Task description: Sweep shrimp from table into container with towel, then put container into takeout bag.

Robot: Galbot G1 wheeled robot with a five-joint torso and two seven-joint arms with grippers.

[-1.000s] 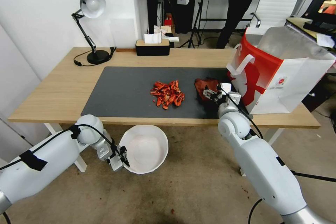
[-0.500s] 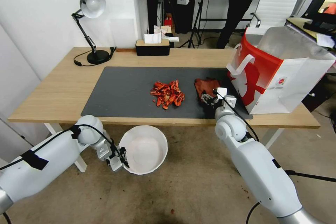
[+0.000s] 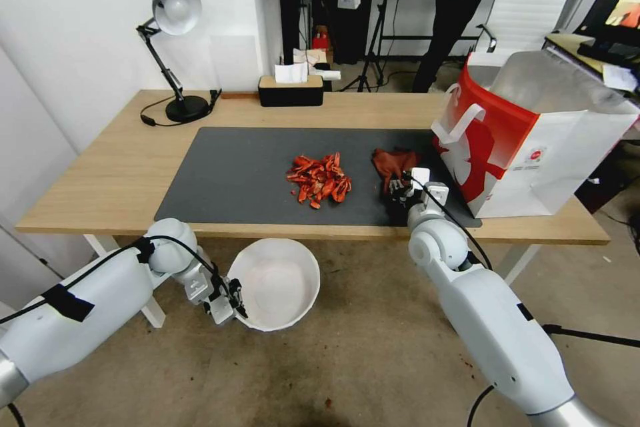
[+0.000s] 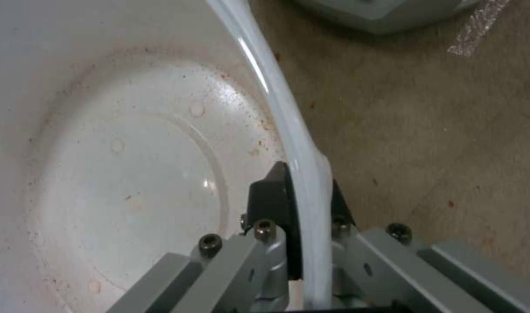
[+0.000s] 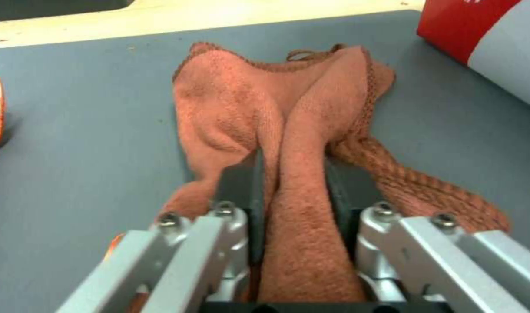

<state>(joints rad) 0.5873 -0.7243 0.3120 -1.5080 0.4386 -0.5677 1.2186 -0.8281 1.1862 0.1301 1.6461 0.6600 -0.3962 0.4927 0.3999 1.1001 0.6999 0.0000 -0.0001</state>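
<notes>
The shrimp (image 3: 320,178) lie in a glossy red-orange pile on the dark mat of the table (image 3: 120,173). To their right the rust-red towel (image 3: 395,161) (image 5: 259,108) rests on the mat, and my right gripper (image 3: 398,188) (image 5: 291,174) is shut on a fold of it. Below the table's front edge my left gripper (image 3: 235,297) (image 4: 303,195) is shut on the rim of the white container (image 3: 275,283) (image 4: 132,165), holding it over the floor. The red and white takeout bag (image 3: 527,140) stands open at the table's right end.
A desk lamp (image 3: 175,13) stands at the back left of the table and a black tissue box (image 3: 291,88) at the back middle. A person stands behind the table. One corner of the bag (image 5: 497,48) lies close beside the towel.
My right gripper has drawn slightly toward the table's front edge and closed on the towel, bunching it. The left arm and container have barely moved.
</notes>
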